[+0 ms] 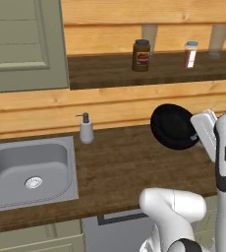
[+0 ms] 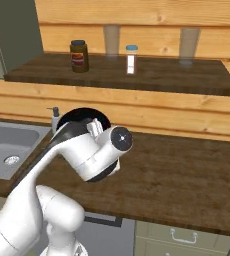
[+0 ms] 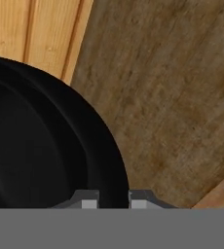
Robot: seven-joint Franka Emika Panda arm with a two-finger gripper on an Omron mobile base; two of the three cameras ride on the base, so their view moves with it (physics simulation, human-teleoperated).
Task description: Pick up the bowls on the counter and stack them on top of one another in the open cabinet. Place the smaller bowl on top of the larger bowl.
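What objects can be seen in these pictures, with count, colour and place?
black bowl: one, glossy black, tilted, held above the counter
brown jar: one, on the open cabinet shelf, left
small bottle: one, white with blue cap, on the shelf, right of jar
soap dispenser: one, pale grey, beside the sink
sink: one, steel, counter's left
door cabinet: one, grey-green, upper left
pincer: one, shut on the bowl's rim

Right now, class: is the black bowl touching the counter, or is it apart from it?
Apart. In the left base view the bowl hangs tilted on edge at the pincer, with the bare counter showing below its rim.
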